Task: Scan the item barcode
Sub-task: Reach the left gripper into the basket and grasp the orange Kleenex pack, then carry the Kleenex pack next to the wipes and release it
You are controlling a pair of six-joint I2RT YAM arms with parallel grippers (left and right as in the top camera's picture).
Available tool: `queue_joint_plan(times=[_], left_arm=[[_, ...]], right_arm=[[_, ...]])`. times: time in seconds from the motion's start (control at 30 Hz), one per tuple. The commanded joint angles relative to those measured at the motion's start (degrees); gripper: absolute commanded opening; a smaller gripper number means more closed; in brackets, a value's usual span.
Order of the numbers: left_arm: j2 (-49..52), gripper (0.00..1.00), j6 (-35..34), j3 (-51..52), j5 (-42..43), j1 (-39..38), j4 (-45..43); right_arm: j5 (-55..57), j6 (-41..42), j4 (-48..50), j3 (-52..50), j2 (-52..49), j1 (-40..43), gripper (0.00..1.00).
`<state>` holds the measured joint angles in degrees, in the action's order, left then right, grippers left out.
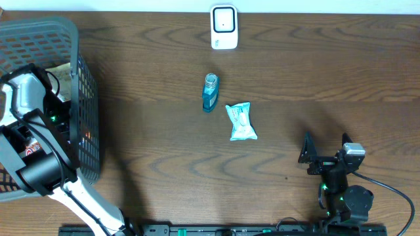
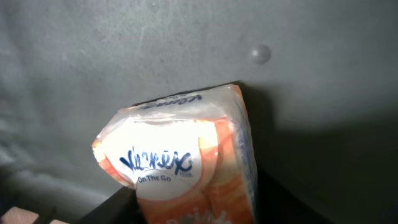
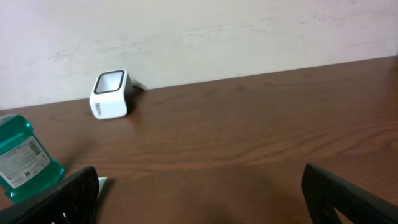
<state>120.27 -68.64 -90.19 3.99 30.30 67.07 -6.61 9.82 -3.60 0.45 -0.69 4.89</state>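
An orange and white Kleenex tissue pack point(image 2: 186, 162) fills the left wrist view, over the grey floor of the basket point(image 2: 93, 56). My left gripper point(image 2: 196, 208) is closing on it, with a dark finger against each side of its lower end. From overhead, the left arm point(image 1: 29, 98) reaches down into the basket point(image 1: 88, 105) and hides the pack. The white barcode scanner point(image 1: 224, 27) stands at the table's far edge, also visible in the right wrist view point(image 3: 110, 94). My right gripper point(image 1: 326, 154) rests open at the front right, with nothing between its fingers point(image 3: 199, 193).
A teal mouthwash bottle point(image 1: 210, 92) stands mid-table, and shows again at the left of the right wrist view point(image 3: 22, 155). A pale green packet point(image 1: 241, 122) lies next to it. The grey mesh basket takes up the table's left end.
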Motion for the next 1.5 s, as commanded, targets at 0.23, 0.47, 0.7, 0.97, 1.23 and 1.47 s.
queue_joint_plan(times=[0.23,0.47,0.7,0.97,1.23,1.47], left_arm=[[-11.82,0.34,8.24,-1.51,-2.12,0.22,0.13],[-31.54,0.34,8.22,-1.73,-2.08,0.20,-0.28],[-51.52,0.34,8.17,-1.73,-1.90,-1.88,-0.35],[-63.49,0.34,7.15,-1.64,-1.66,-17.38,-0.31],[-61.02,0.34,6.84,0.02,-1.66,-37.11,-0.68],[-50.03,0.34,6.67,0.52,-6.08,-53.72,-0.96]], right_arm=[[0.07,-0.46,-0.11,-0.13,0.26,-0.28,0.99],[0.07,-0.46,-0.11,-0.13,0.26,-0.28,0.99],[0.07,-0.46,-0.11,-0.13,0.26,-0.28,0.99],[0.07,-0.46,-0.11,-0.13,0.26,-0.28,0.99],[0.07,-0.46,-0.11,-0.13,0.26,-0.28,0.99],[0.07,-0.46,-0.11,-0.13,0.26,-0.28,0.99]])
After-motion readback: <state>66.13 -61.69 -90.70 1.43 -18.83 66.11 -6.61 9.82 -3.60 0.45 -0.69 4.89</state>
